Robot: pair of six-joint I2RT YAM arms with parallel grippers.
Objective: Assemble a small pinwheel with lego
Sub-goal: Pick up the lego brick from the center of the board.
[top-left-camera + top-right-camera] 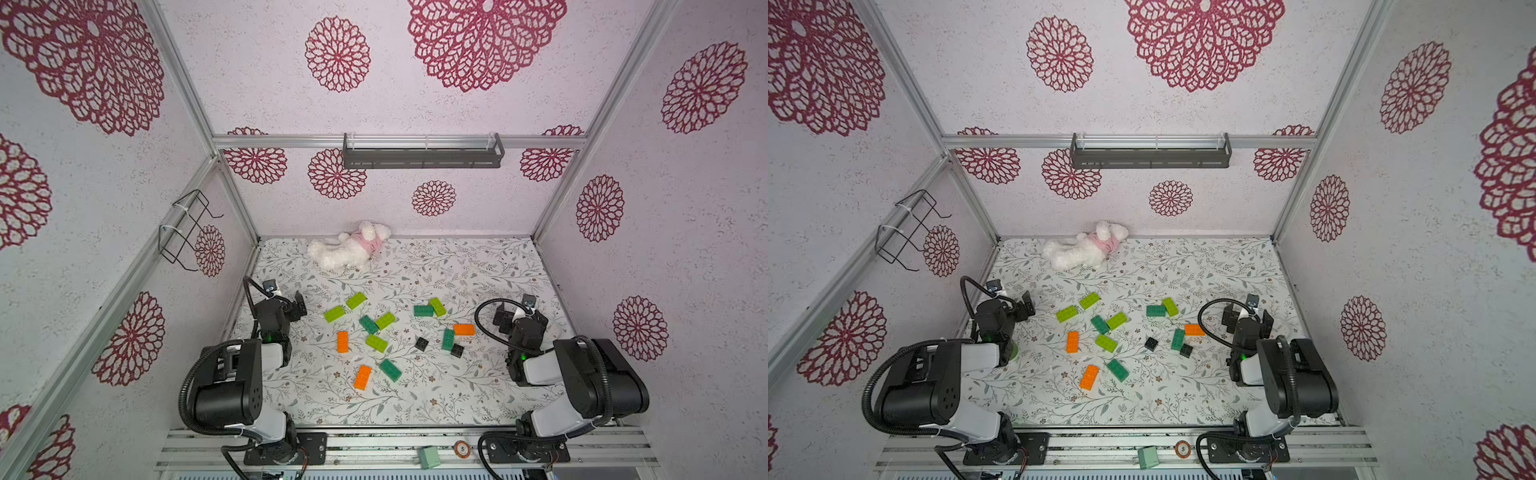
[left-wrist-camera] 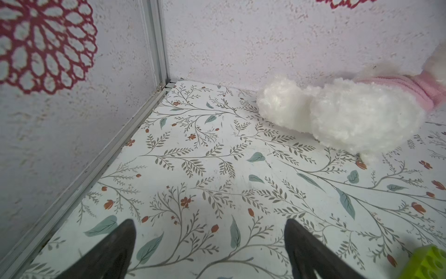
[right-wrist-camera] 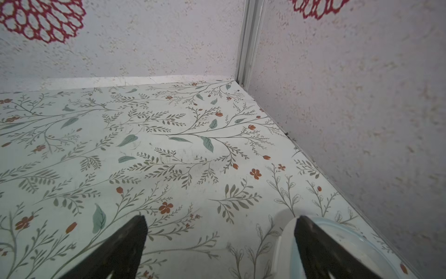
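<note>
Lego loose mid-table (image 1: 415, 399): 5 lime bricks (image 1: 376, 343), 4 dark green bricks (image 1: 390, 370), 3 orange bricks (image 1: 363, 377), 2 black bricks (image 1: 421, 343). Left gripper (image 2: 210, 224) and right gripper (image 3: 221, 218): fingers spread, holding nothing.

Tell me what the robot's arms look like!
The left arm and right arm have chunky black joints and pale grey links. A ribbed black cable loops along each, and a green light glows near each wrist. The left tool and right tool end in two dark pointed fingers.
</note>
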